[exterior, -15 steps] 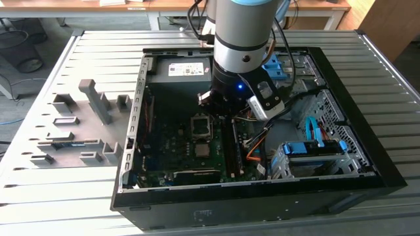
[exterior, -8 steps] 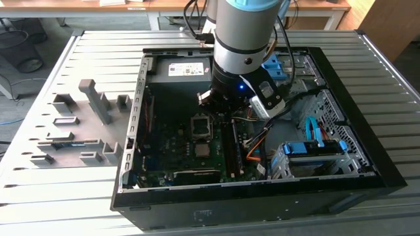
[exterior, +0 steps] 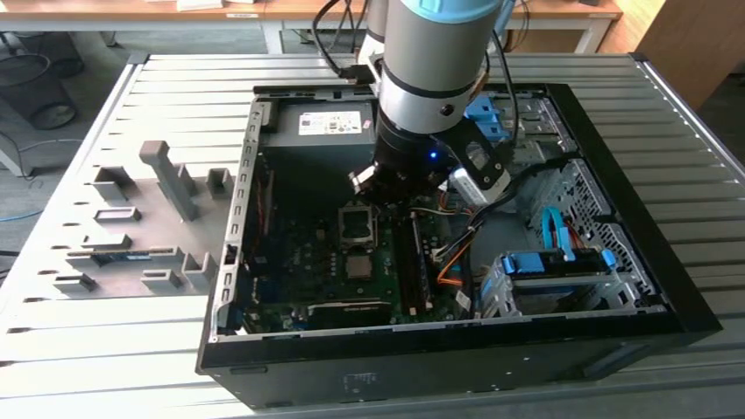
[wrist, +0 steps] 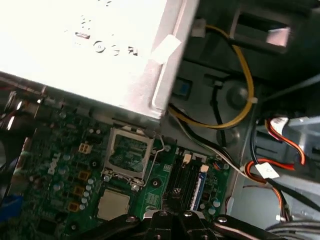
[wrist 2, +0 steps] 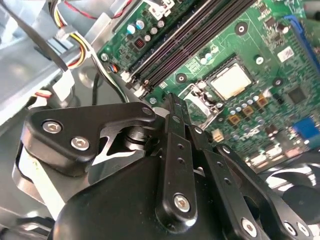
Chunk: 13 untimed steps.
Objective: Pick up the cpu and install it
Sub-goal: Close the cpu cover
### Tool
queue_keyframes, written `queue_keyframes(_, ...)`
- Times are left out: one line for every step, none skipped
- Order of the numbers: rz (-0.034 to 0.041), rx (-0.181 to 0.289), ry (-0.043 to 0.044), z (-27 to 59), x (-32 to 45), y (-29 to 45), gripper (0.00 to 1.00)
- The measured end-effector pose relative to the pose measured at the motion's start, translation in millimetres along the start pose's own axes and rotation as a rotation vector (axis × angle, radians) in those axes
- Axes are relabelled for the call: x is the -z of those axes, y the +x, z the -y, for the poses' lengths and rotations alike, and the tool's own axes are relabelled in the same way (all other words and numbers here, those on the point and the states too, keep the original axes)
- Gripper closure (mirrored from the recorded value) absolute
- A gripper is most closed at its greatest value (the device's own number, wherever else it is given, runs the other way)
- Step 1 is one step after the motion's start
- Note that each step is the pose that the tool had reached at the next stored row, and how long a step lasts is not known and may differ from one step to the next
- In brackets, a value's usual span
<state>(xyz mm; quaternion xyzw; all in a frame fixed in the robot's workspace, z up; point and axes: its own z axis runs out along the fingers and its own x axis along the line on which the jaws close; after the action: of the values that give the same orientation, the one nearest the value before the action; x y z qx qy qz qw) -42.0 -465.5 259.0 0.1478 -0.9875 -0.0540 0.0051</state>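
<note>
The cpu [wrist 2: 231,81] is a small pale silver square lying flat on the green motherboard [wrist 2: 260,40]. It also appears in the first wrist view as the cpu [wrist: 114,204] and in the exterior view as the cpu [exterior: 358,265]. Right beside it lies the open metal socket frame [wrist: 131,150]. My gripper [exterior: 390,202] hangs inside the open computer case [exterior: 652,288], above the board between the socket frame [exterior: 358,225] and the black memory slots [exterior: 410,253]. Its fingers are shut together with nothing seen between them, a short way from the cpu, in both wrist views: gripper [wrist 2: 172,97], gripper [wrist: 172,214].
A grey power supply box [exterior: 320,122] with a white label fills the case's far end, close behind the arm. Yellow, red and black cables [wrist: 235,100] run beside the board. A drive cage [exterior: 553,275] with blue parts stands at the exterior view's right. A grey fixture [exterior: 140,218] lies outside the case.
</note>
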Motion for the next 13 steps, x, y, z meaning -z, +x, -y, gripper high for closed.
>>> queue_keyframes(-0.0019,0.018,-0.0001,0.0,-0.2,0.0,0.9)
queue_keyframes(-0.0038,0.036,-0.0002,0.1,-0.5,0.0,0.9)
queue_keyframes(-0.0058,0.053,-0.0002,0.1,-0.7,0.0,0.9)
queue_keyframes(-0.0077,0.071,-0.0003,0.1,-1.0,0.0,0.9)
queue_keyframes(-0.0097,0.089,-0.0004,0.1,-1.2,0.0,0.9)
queue_keyframes(-0.0117,0.107,-0.0005,0.2,-1.4,0.0,0.9)
queue_keyframes(-0.0136,0.125,-0.0006,0.2,-1.6,0.0,0.9)
queue_keyframes(-0.0157,0.144,-0.0007,0.2,-1.8,0.0,0.9)
queue_keyframes(-0.0177,0.162,-0.0008,0.2,-1.9,0.0,0.9)
queue_keyframes(-0.0196,0.18,-0.0009,0.2,-2.0,0.0,0.9)
queue_keyframes(-0.0216,0.198,-0.001,0.3,-2.2,0.0,0.9)
queue_keyframes(-0.0235,0.216,-0.0011,0.3,-2.3,0.0,0.9)
queue_keyframes(-0.0254,0.234,-0.0012,0.3,-2.3,0.0,0.9)
